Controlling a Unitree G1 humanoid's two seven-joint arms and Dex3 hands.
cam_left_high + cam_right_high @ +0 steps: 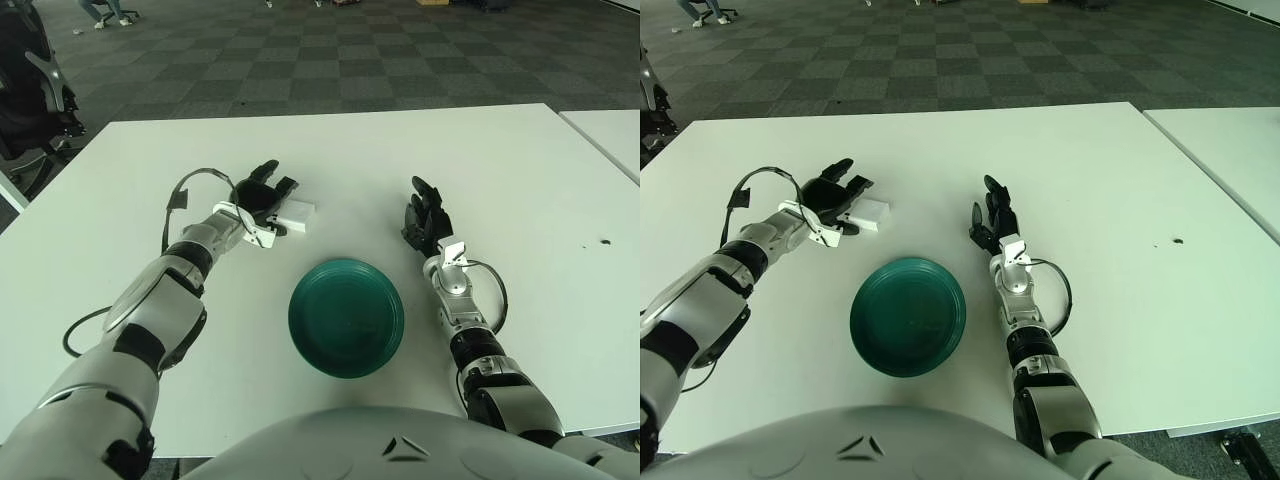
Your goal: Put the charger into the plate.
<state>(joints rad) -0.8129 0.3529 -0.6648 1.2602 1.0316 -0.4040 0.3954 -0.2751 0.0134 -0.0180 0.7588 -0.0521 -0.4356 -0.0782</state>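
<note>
Charger (296, 213) on table (500, 160), not in plate (346, 316).
Left robot hand (258, 197), fingers spread and grasping nothing, sits against the white charger's left side, toward the table's far edge. Green plate lies nearer the front edge. Right robot hand (424, 219), fingers relaxed, shows right of the plate.

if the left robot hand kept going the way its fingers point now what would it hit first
Probably the white charger: the left robot hand has open fingers reaching right beside it. Whether they already touch is unclear. The right robot hand shows right of the green plate.
</note>
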